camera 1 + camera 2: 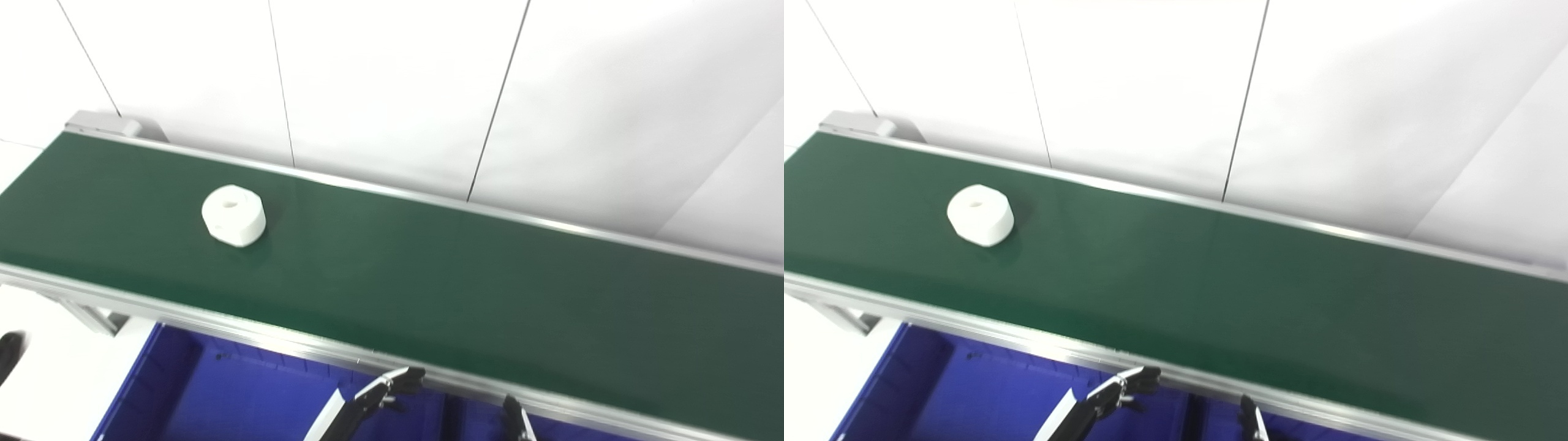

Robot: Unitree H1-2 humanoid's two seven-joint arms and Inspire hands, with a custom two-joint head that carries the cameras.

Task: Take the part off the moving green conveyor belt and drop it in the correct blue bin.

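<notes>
White wall panels stand behind a green conveyor belt (429, 275) that runs across the view with a metal rail along its near edge. A white part (233, 215), a squat round piece with a hole in its top, is seen lying flat on the belt's left stretch, midway between the rails.

Below the near rail, a blue bin (202, 392) is partly shown. Above it, the left hand (386, 392) is held low with its fingers spread and nothing in them. Of the right hand (514, 419) only a tip is visible, so its state cannot be told.

The part lies up and to the left of both hands, across the rail; the left hand is judged the nearer.
</notes>
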